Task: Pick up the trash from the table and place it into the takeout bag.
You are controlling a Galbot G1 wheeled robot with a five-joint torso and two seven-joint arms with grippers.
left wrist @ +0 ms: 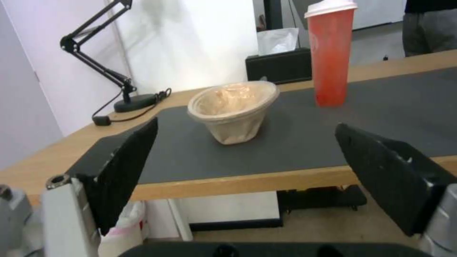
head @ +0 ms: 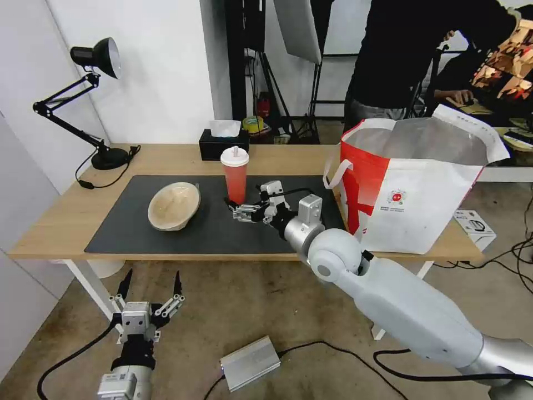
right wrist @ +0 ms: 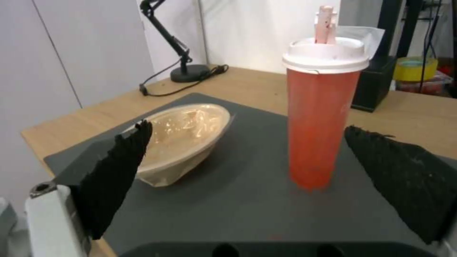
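On the table (head: 66,222), the dark mat (head: 122,233) carries two pieces of trash. A tan pulp bowl (head: 174,205) (left wrist: 233,107) (right wrist: 183,132) stands upright on its base. To its right stands a tall red drink cup (head: 235,175) (left wrist: 331,53) (right wrist: 316,117) with a white lid and straw. My right gripper (head: 236,211) (right wrist: 247,128) hovers open just in front of the cup's base, touching nothing. Below the table's front edge, my left gripper (head: 153,275) (left wrist: 246,125) is open and faces the bowl. The white-and-red takeout bag (head: 411,189) stands open at the table's right end.
A black desk lamp (head: 94,55) stands at the back left and a black tissue box (head: 222,144) behind the cup. On the floor lie a silver box (head: 250,361), cables and a small white box (head: 474,225). A person stands behind the bag.
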